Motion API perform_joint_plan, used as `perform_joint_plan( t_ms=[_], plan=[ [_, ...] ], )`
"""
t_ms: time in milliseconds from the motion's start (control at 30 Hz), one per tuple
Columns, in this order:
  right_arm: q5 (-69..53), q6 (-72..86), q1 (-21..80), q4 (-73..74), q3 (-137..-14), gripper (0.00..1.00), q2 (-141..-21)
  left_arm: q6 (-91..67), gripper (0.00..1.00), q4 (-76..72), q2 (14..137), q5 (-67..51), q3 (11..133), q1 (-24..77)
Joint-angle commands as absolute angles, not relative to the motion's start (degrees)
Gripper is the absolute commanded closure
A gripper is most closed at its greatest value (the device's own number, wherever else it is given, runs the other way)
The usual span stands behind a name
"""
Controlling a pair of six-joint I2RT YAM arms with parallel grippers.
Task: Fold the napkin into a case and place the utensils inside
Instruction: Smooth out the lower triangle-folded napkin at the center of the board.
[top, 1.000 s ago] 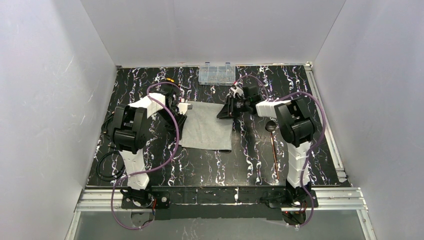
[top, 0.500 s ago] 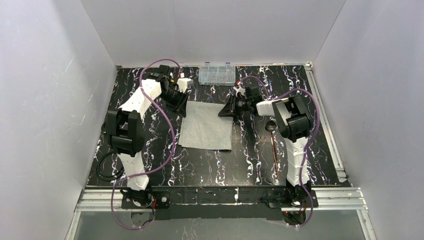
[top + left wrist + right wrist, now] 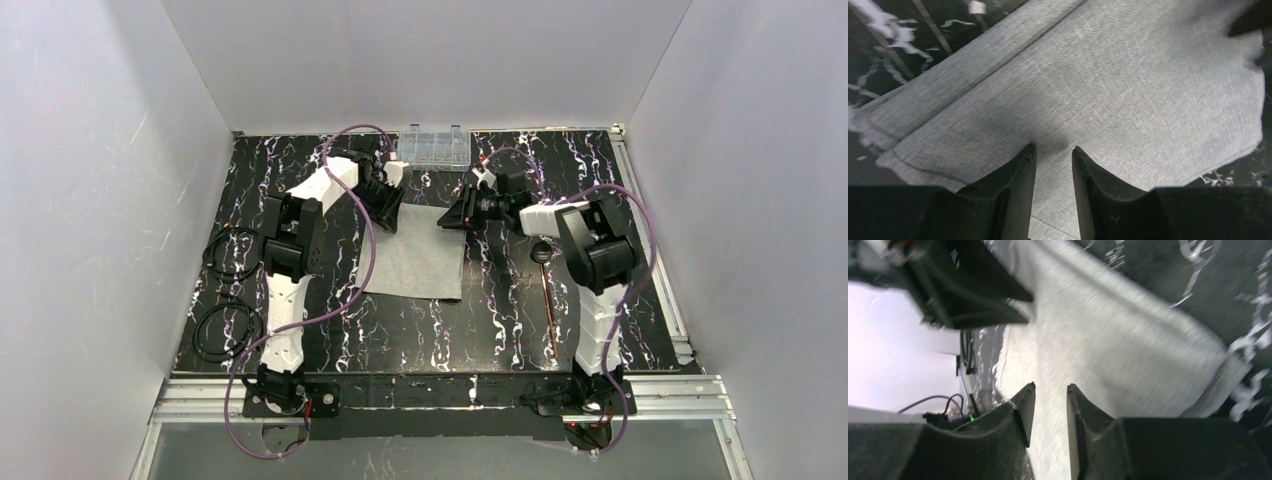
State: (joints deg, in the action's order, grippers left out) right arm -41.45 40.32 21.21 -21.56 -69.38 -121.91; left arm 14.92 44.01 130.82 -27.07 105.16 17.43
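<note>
The left gripper (image 3: 1054, 151) and right gripper (image 3: 1050, 388) sit at the far corners of the napkin (image 3: 415, 258), each slightly spread, nothing pinched. Utensils (image 3: 546, 290) lie right of it.

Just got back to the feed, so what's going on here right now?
Both arms are working the grey napkin, which lies flat on the table, partly folded. The left hand and right hand are at its far corners, jaws slightly apart, gripping nothing. The utensils lie right of it, not yet inside.
</note>
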Motion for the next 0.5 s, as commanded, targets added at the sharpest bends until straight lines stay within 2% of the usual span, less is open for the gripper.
perform_joint_plan(
  t_ms=[0, 67, 233, 467],
  plan=[
    [-43.4, 40.8, 22.6, -24.8, -62.9, 0.57, -109.3, 13.8, 0.68, 45.2, 130.8, -20.8, 107.1, 17.0],
    [-43.6, 41.4, 23.5, -25.7, -57.1, 0.55, -105.5, 12.9, 0.68, 44.2, 129.7, -21.8, 105.7, 17.0],
    [-43.1, 42.7, 25.1, -28.5, -42.9, 0.56, -99.2, 12.5, 0.65, 43.4, 127.3, -22.8, 104.7, 17.0],
    [-44.0, 43.7, 25.0, -34.7, -36.8, 0.61, -103.6, 14.4, 0.64, 43.9, 124.7, -22.8, 103.1, 17.0]
  ],
)
